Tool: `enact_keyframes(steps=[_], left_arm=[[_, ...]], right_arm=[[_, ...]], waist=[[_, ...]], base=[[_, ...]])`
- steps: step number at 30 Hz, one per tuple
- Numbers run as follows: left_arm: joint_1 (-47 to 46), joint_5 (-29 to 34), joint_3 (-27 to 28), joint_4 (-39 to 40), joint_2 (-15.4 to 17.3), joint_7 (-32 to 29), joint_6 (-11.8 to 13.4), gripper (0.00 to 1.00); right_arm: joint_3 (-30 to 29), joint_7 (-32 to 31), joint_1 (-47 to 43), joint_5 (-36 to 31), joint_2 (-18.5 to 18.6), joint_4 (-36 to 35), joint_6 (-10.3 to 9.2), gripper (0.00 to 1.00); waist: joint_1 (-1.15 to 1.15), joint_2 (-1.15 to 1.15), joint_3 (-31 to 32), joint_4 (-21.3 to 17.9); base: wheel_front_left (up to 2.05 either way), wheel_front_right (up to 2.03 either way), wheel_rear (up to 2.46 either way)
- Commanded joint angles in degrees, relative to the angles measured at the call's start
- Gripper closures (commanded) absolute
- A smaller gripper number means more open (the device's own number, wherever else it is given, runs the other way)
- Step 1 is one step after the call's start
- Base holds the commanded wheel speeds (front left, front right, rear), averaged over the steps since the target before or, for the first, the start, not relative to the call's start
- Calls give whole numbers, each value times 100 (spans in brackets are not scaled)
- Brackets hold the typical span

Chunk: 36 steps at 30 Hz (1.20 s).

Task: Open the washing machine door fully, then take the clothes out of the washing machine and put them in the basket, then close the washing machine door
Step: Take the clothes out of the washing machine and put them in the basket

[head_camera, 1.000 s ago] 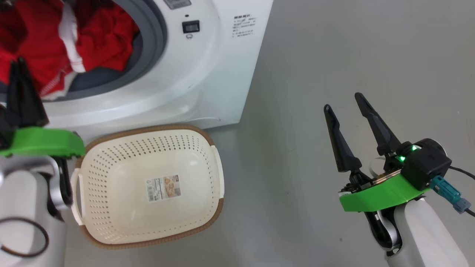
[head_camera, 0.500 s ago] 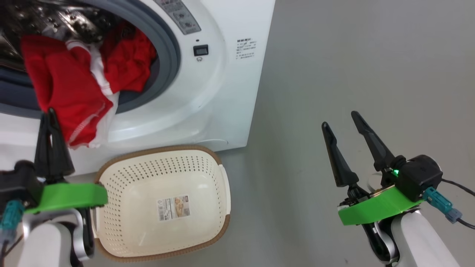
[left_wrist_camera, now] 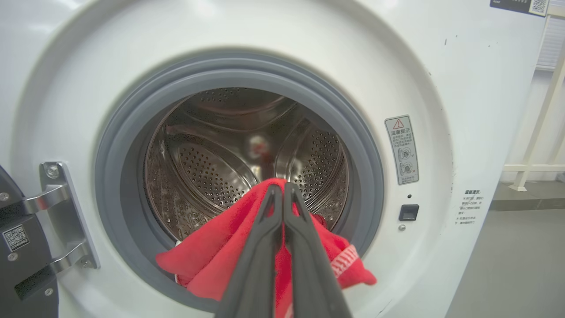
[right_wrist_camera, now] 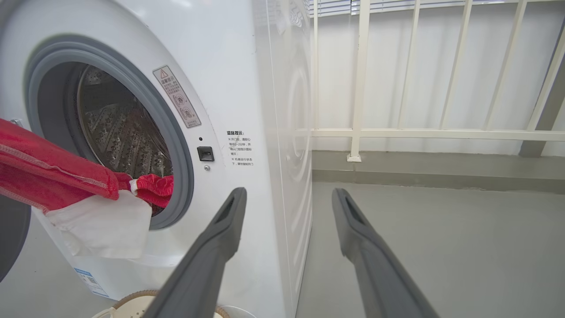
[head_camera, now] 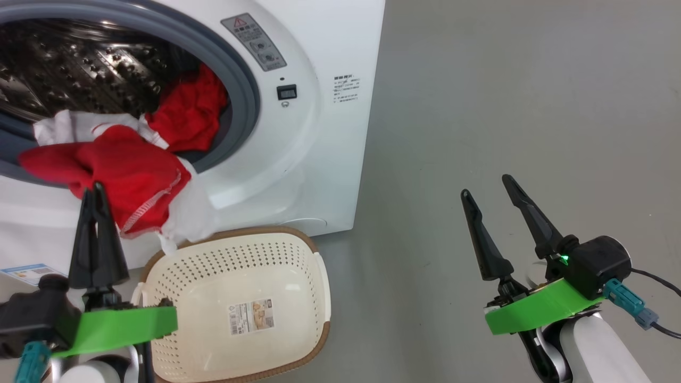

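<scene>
Your left gripper (head_camera: 94, 187) is clamped on the clothes (head_camera: 127, 175). In the left wrist view the fingers are pressed together and the red fabric rises to a peak at their tips (left_wrist_camera: 282, 187).

The garment is drawn out of the washing machine (head_camera: 319, 133). Its long axis runs from inside the drum (left_wrist_camera: 212, 168), over the grey rubber ring (head_camera: 242, 90), and out toward the gripper. A white part of it hangs down at the front, ending just above the back rim of the basket (head_camera: 298, 239), which sits on the floor against the machine's front.

Your right gripper (head_camera: 485, 186) holds nothing. Its fingers are spread wide over bare floor, well off to the right of the machine.

In the right wrist view the red fabric (right_wrist_camera: 53, 176) is cut off by the left edge of the frame. Of the washing machine door you get only a dark slab (left_wrist_camera: 17, 265) beside the hinge (left_wrist_camera: 57, 207), also cut off, so you cannot tell how far it swings open. The exact pinch point is hidden behind the fingers.
</scene>
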<state>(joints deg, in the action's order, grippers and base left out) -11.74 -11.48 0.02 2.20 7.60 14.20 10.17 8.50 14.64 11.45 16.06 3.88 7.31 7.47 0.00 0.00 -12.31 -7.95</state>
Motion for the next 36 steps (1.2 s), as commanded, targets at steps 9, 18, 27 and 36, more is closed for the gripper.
enact_keyframes(steps=[9,18,27,36], left_arm=[[178,52,25,759,54,-272,100,100],[36,-267,-249,-137,-119,-461,-97,100],[-626,-746,-449,-1764,-293,-377,-461,100],[-1380,-908,-615,-3429,-364,-234,-686,100]], right_arm=[[86,36,23,-57,2,-175,2,0],[147,36,153,-21,-41,-179,2,0],[152,36,323,-1,-56,-200,2,0],[192,36,492,24,-65,-220,2,0]], waist=[[0,0,-107,-2],[0,0,-420,-56],[0,0,-805,-131],[0,0,-1215,-191]], base=[[0,0,0],[0,0,0],[0,0,0],[0,0,0]])
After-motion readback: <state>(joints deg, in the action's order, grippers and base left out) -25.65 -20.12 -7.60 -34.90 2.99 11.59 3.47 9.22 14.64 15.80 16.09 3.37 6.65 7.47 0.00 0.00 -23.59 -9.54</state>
